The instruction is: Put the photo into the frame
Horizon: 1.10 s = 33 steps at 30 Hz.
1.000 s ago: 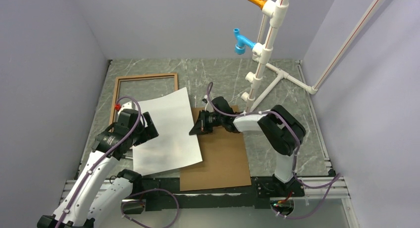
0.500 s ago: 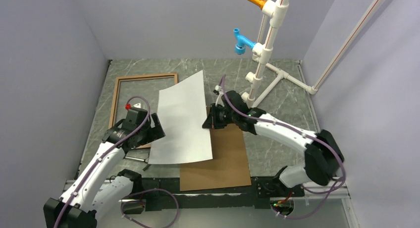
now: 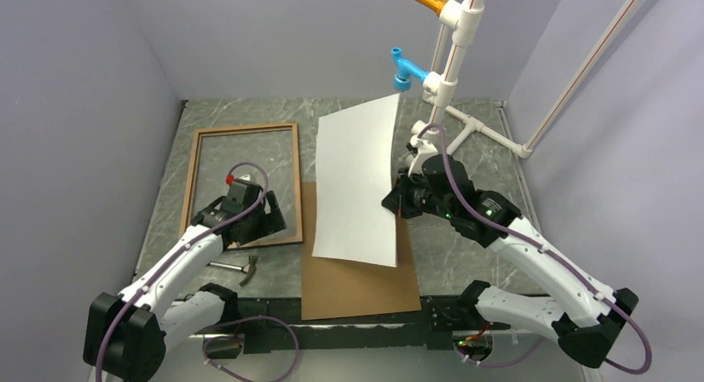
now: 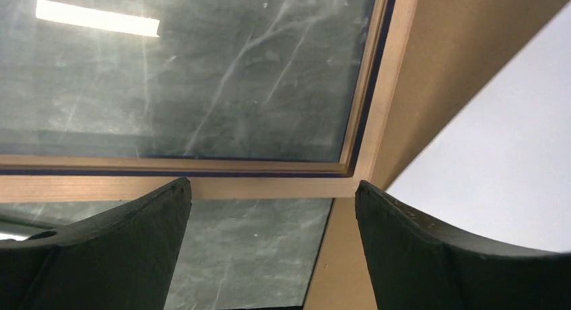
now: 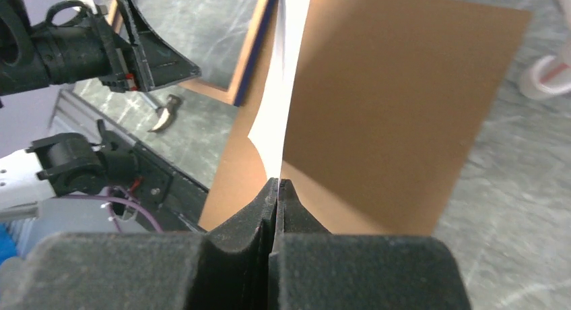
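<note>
Right gripper clenched on the right edge of the photo. Wrist view confirms: both pads pressed flat on the sheet's edge.

Photo held up off the table, tilted, white back to the overhead camera. Its lower part hangs over the board.

Frame lies flat at the left, brown face up, apart from the photo. Its near right corner overlaps the board's edge.

Left gripper released, jaws spread wide, holding nothing, just above that corner of the frame.

Hammer on the table near the frame's front rail.
</note>
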Each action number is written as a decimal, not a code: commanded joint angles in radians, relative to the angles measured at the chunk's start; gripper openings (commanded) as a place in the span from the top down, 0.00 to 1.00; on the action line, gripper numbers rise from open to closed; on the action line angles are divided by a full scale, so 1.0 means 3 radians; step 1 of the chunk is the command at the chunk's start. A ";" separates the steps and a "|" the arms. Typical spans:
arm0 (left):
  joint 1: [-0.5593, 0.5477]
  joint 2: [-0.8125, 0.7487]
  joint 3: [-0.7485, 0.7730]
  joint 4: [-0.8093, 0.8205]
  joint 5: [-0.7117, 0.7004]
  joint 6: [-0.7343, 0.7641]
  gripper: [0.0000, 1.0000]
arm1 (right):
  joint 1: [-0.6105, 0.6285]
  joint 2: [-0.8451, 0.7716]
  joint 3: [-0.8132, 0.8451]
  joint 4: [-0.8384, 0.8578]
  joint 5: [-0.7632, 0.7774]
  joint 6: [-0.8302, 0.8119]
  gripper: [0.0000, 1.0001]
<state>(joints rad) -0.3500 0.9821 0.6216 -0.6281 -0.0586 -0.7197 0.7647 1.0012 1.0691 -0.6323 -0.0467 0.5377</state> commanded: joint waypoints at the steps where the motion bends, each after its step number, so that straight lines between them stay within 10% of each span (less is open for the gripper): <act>1: -0.0176 0.0265 0.0252 0.0300 -0.0183 -0.0023 0.07 | -0.0008 -0.0219 0.0142 -0.0616 0.0472 -0.0095 1.00; 23: -0.1047 0.2111 0.1361 0.0060 -0.0792 -0.0202 0.48 | -0.0021 -0.0393 0.0137 -0.0854 0.0702 -0.0079 1.00; 33: -0.1186 0.2215 0.1530 -0.0137 -0.0872 -0.0264 1.00 | -0.0023 -0.0437 0.0323 -0.0911 0.0690 -0.0071 1.00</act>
<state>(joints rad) -0.6804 1.6493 1.0229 -0.6430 -0.3038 -0.7822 0.7601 0.8951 1.0996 -0.8944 0.1478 0.5236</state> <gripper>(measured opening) 0.209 0.007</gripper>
